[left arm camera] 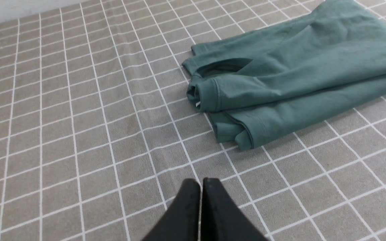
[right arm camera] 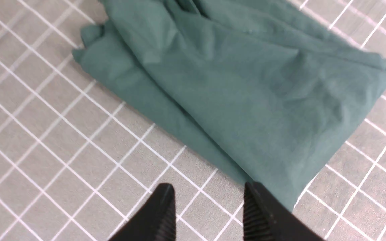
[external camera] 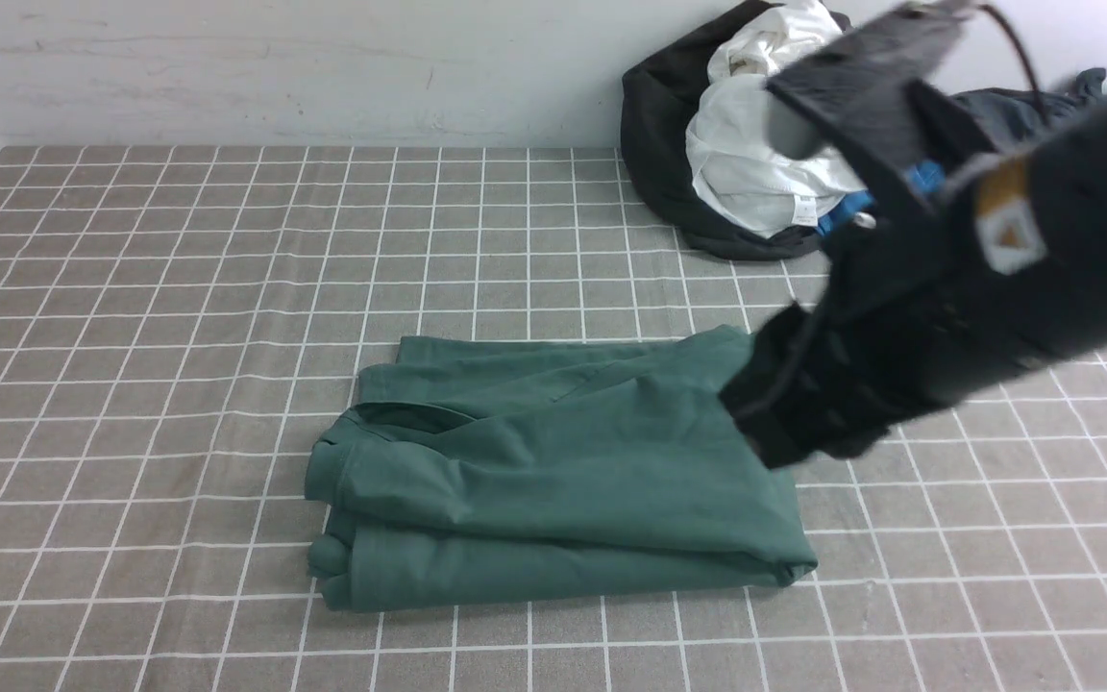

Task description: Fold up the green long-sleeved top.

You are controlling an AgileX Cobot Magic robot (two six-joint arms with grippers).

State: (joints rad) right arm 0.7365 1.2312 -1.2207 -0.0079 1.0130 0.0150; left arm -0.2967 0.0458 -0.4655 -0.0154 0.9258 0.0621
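Front view: green long-sleeved top (external camera: pixel 553 471) lies folded into a compact bundle mid-desk (external camera: pixel 131 336), long axis running left to right; the right arm reaches over its right end, so this arm is judged the nearer. Left wrist view: left tool (left arm camera: pixel 200 187), tips pressed together and empty, hangs above bare checked cloth, well apart from the top's cuffed end (left arm camera: pixel 209 95). Right wrist view: right tool (right arm camera: pixel 206 201), tips apart and holding nothing, hovers just beside the top's near corner (right arm camera: pixel 280 187), one tip overlapping the fabric edge.
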